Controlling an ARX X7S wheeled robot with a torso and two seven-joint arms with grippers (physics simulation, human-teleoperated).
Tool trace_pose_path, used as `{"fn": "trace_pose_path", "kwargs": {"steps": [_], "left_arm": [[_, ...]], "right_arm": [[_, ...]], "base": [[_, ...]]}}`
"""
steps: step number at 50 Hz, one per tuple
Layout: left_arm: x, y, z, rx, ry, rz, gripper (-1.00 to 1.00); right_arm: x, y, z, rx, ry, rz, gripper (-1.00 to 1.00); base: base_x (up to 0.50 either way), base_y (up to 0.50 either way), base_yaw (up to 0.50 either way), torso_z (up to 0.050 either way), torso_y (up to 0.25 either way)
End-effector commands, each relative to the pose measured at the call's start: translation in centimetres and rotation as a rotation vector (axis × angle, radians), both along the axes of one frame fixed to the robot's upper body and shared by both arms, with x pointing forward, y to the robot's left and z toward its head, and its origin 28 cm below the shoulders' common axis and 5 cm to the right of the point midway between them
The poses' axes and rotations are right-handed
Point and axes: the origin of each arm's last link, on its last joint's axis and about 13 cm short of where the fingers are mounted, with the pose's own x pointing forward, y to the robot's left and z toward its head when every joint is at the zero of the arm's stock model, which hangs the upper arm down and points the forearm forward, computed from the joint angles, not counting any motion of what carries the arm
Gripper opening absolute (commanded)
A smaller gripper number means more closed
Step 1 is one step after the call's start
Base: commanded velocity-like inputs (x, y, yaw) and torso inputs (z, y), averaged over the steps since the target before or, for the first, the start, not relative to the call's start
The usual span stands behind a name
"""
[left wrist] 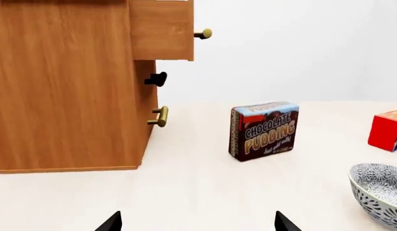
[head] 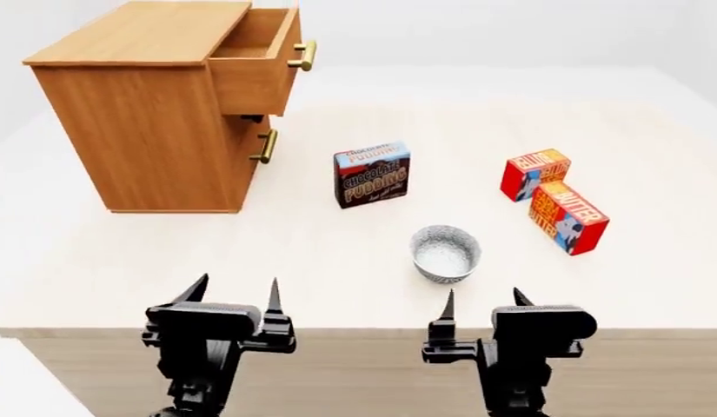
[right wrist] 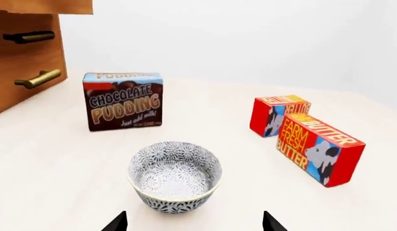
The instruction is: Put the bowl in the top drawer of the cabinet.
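Observation:
The speckled white bowl (head: 445,253) (right wrist: 175,175) (left wrist: 380,192) sits upright on the table, a little beyond my right gripper (head: 483,303) (right wrist: 194,222), which is open and empty. My left gripper (head: 233,291) (left wrist: 198,222) is open too, near the table's front edge, well short of the cabinet (head: 149,113) (left wrist: 63,86). The top drawer (head: 260,61) (left wrist: 163,29) stands pulled out with its brass handle facing right. The lower drawer (head: 256,146) is shut.
A chocolate pudding box (head: 371,175) (right wrist: 123,100) (left wrist: 263,130) stands between cabinet and bowl. Two red butter boxes (head: 535,174) (head: 569,217) (right wrist: 319,147) lie to the right of the bowl. The table's front edge (head: 358,330) runs beneath both grippers.

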Motion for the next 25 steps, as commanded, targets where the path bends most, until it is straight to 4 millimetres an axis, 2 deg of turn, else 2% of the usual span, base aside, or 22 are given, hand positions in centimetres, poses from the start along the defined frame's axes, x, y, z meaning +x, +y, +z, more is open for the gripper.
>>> {"fn": "trace_pose_path", "kwargs": {"steps": [1, 8, 15, 18, 25], "left_arm": [[3.0, 0.3, 4.7, 0.038, -0.022, -0.033, 1.00], [6.1, 0.8, 9.0, 0.031, 0.006, -0.023, 1.00], [8.3, 0.9, 13.2, 0.026, 0.023, -0.033, 1.00], [9.5, 1.1, 15.2, 0.013, 0.031, -0.020, 1.00], [11.3, 1.0, 21.1, -0.051, 0.021, -0.028, 1.00]], "right_arm": [[1.5, -1.3, 4.6, 0.006, -0.006, -0.032, 1.00], [3.0, -1.8, 10.1, -0.027, -0.033, -0.023, 1.00], [5.8, -2.1, 15.0, -0.076, -0.017, -0.037, 1.00], [6.7, -1.9, 17.2, -0.029, 0.009, -0.009, 1.00], [9.1, -2.0, 21.6, -0.094, 0.004, -0.059, 1.00]], "base": [[0.00, 0.00, 0.00, 0.050, 0.000], [0.00, 0.00, 0.00, 0.050, 0.000], [0.00, 0.00, 0.00, 0.050, 0.000], [0.00, 0.00, 0.00, 0.050, 0.000], [0.00, 0.00, 0.00, 0.050, 0.000]]}}
